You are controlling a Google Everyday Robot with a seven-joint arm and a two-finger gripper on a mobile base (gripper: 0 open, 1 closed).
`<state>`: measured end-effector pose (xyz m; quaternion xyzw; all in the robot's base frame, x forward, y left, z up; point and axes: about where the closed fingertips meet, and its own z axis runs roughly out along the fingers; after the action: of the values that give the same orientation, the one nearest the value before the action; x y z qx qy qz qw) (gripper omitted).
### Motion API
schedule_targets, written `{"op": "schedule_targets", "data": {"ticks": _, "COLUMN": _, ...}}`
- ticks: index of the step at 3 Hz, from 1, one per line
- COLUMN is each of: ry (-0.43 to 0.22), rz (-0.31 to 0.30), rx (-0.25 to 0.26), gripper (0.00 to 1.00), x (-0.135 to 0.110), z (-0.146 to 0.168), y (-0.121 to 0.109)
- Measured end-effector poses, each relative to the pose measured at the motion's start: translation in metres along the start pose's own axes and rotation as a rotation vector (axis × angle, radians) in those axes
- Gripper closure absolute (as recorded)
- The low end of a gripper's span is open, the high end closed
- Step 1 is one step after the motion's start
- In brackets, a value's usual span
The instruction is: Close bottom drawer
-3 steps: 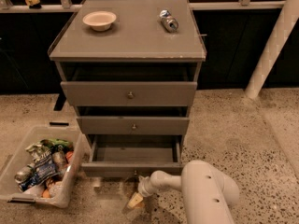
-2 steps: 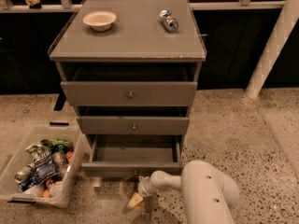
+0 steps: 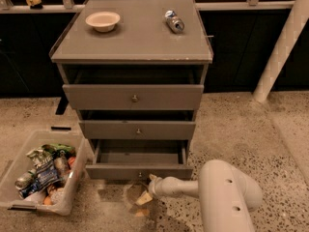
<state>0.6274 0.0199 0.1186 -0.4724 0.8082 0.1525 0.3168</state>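
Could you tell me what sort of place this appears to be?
Probably an office break area or test kitchen: a grey drawer cabinet carrying a bowl and a can, a clear bin of snack packets, speckled stone floor. The gripper sits low before the open bottom drawer.

The gripper (image 3: 143, 197) sits low, just in front of the bottom drawer (image 3: 164, 171) and below its knob. It is a pale shape whose outline can be made out against the floor. The white arm (image 3: 227, 199) behind it is cut off by the lower edge of the view. The inside of the bottom drawer is in shadow, and its back part is hidden under the middle drawer (image 3: 111, 130). Near the right back corner of the cabinet top (image 3: 130, 42) lies a can (image 3: 174, 21) with a label too small to read. At lower left, a clear bin (image 3: 79, 170) is clipped by the left edge, and its packets are too jumbled to name.
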Motion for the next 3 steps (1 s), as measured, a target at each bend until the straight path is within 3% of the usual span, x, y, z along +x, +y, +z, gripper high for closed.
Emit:
{"op": "schedule_targets", "data": {"ticks": 1, "ry": -0.042, "rz": -0.025, "rx": 0.126, "gripper": 0.00, "x": -0.025, "z": -0.031, "y": -0.031}}
{"op": "schedule_targets", "data": {"ticks": 2, "ry": -0.079, "rz": -0.049, "rx": 0.209, "gripper": 0.00, "x": -0.054, "z": -0.040, "y": -0.059}}
{"op": "schedule_targets", "data": {"ticks": 3, "ry": -0.079, "rz": -0.049, "rx": 0.208, "gripper": 0.00, "x": -0.054, "z": -0.040, "y": -0.058}}
